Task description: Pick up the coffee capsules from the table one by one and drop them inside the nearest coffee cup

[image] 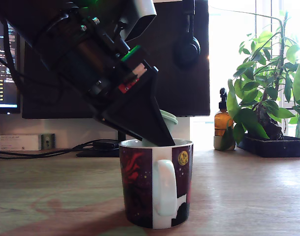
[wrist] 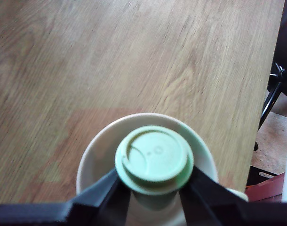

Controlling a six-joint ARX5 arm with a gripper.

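The pincer (wrist: 153,181) squeezed the green capsule (wrist: 153,157) tight, right over the cup (image: 155,184), tip just past the rim at twelve o'clock. It probably sat over the middle. Next, it needed to let go.

Daylight from the window (image: 238,49) behind glares white (blown out); my arm (image: 91,54) is dark, and my wrist view is soft.

Capsule (image: 168,118) body hidden behind tool (image: 157,140); cup (wrist: 87,165) cut by wrist view edge.
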